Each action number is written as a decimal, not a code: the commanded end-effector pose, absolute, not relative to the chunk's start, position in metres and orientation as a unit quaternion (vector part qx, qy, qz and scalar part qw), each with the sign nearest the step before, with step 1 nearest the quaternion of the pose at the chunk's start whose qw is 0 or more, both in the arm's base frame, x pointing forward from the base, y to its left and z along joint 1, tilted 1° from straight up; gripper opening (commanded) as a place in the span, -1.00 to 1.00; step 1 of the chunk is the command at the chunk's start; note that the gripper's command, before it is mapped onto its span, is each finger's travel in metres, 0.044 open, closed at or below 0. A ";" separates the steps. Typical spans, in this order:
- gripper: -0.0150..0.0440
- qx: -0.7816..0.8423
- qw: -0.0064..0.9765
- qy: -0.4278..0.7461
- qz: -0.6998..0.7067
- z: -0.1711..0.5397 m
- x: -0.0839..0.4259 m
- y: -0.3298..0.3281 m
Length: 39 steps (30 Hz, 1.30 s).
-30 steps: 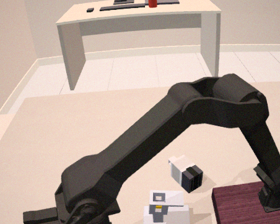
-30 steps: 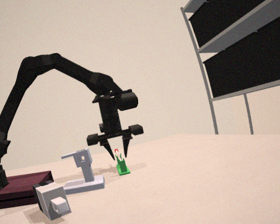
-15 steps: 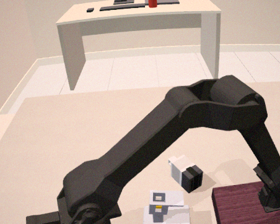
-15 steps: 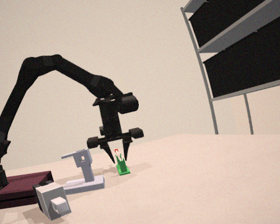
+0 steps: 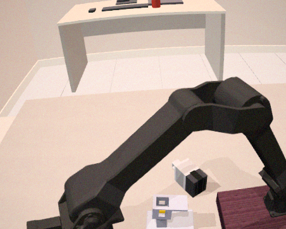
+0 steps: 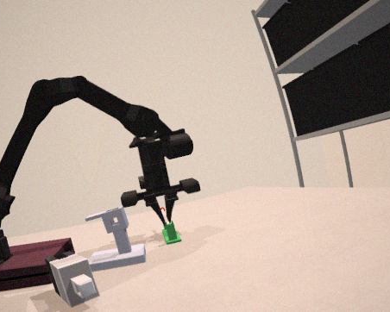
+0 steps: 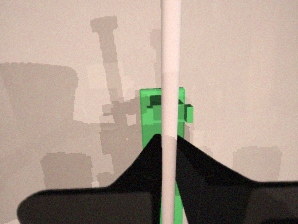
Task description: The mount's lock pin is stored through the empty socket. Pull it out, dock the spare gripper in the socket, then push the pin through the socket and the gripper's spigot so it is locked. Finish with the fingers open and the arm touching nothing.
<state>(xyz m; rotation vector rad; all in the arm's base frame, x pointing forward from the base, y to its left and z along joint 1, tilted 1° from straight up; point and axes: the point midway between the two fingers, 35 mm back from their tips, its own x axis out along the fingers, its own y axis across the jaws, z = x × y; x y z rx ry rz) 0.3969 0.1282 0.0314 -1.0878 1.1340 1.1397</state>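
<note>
The lock pin, a thin white rod (image 7: 171, 60) (image 6: 162, 209) with a red head, stands at the green holder (image 6: 172, 240) (image 7: 150, 129). My gripper (image 6: 166, 223) (image 7: 164, 139) is shut on the rod just above the holder, one fingertip on each side; the top view does not show the fingers. The pale mount (image 5: 177, 202) (image 6: 123, 241) stands nearer the arm's base; its square socket shows an open hole, with a small yellow part (image 5: 162, 211) below it. The spare gripper (image 5: 190, 177) (image 6: 70, 276), a white and black block, lies apart from the mount, its white spigot (image 6: 84, 287) sticking out.
The arm's base stands on a dark red wooden board (image 5: 240, 209) (image 6: 30, 254). The arm arches over the area between the base and the holder. A desk (image 5: 73, 20) stands far behind, and a shelf rack (image 6: 286, 103) is in the background.
</note>
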 end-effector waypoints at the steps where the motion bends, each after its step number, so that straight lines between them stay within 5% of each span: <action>1: -0.49 -0.464 0.563 0.482 0.485 0.030 0.397 0.128; 39: -0.49 -0.450 0.539 0.510 0.497 0.055 0.382 0.124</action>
